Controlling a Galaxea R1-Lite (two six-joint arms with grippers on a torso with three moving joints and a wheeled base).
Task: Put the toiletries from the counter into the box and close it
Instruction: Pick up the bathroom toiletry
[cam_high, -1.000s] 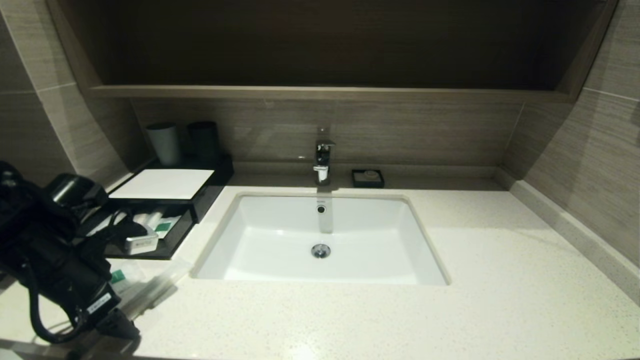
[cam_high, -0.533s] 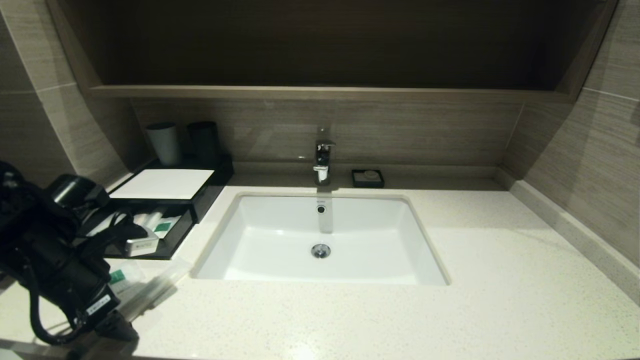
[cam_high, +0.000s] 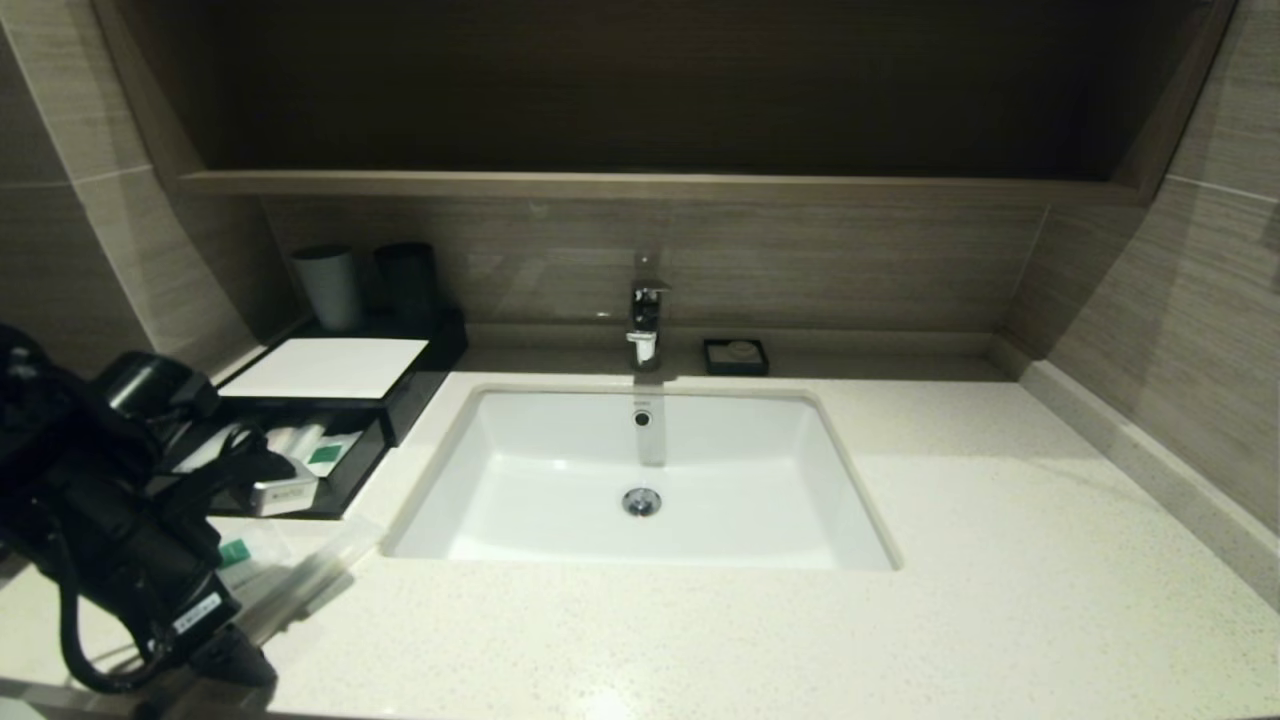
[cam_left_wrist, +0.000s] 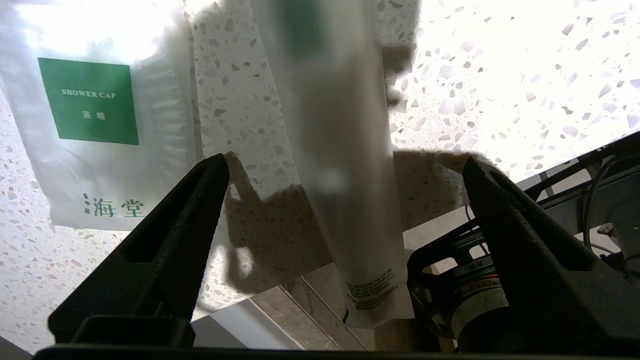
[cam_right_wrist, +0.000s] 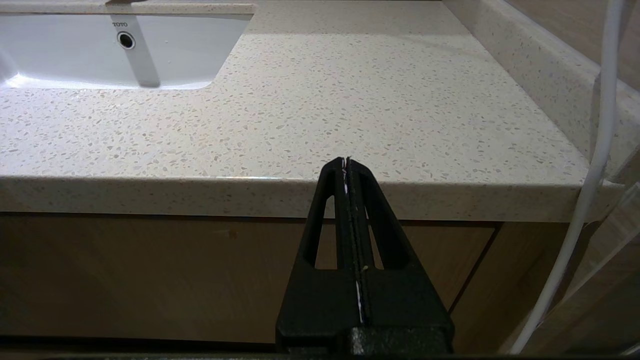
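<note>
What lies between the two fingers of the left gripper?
In the left wrist view, a long packet lies on the counter between the open left gripper's fingers, untouched.

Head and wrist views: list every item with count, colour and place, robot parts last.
counter: one, cream speckled, across the scene
sink: one, white, set in the counter
faucet: one, chrome, behind the sink
soap dish: one, black, right of the faucet
cups: two, one pale, one dark, back left
box: one, black with white top, drawer open, left of sink
shower cap packet: one, frosted, green label, on counter
long packet: one, frosted, overhanging counter edge
left hand: open, above the long packet
right hand: shut, before the counter's front edge
</note>
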